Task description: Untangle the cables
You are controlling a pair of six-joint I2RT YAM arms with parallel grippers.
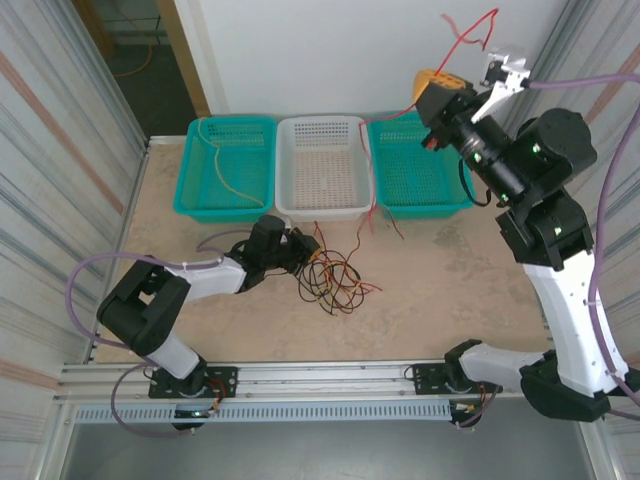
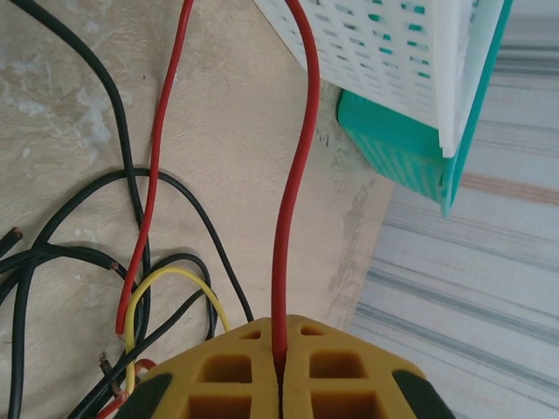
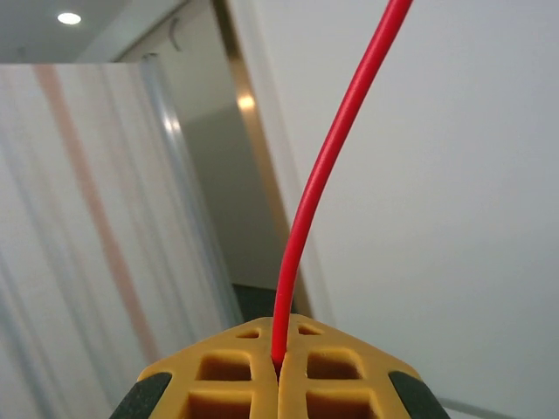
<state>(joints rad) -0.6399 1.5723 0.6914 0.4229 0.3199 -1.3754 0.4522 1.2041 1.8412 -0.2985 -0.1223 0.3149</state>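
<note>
The cables (image 1: 335, 278) lie in a loose tangle of red, black and yellow wires on the table, in front of the white basket. My left gripper (image 1: 303, 248) is low at the tangle's left edge. In the left wrist view it (image 2: 279, 353) is shut on a red cable (image 2: 286, 253), with black cables (image 2: 131, 188) and a yellow cable (image 2: 170, 278) lying beside it. My right gripper (image 1: 432, 85) is raised high over the right teal basket. It (image 3: 279, 358) is shut on a red cable (image 3: 319, 183) (image 1: 468, 38), which curls above it and hangs down past the basket edge (image 1: 373, 170).
Three baskets stand in a row at the back: teal (image 1: 190, 170) with a tan wire (image 1: 215, 160) in it, white (image 1: 322, 205), teal (image 1: 425, 205). The white basket (image 2: 384, 52) and a teal one (image 2: 402, 161) are close beyond my left gripper. Corrugated walls close both sides.
</note>
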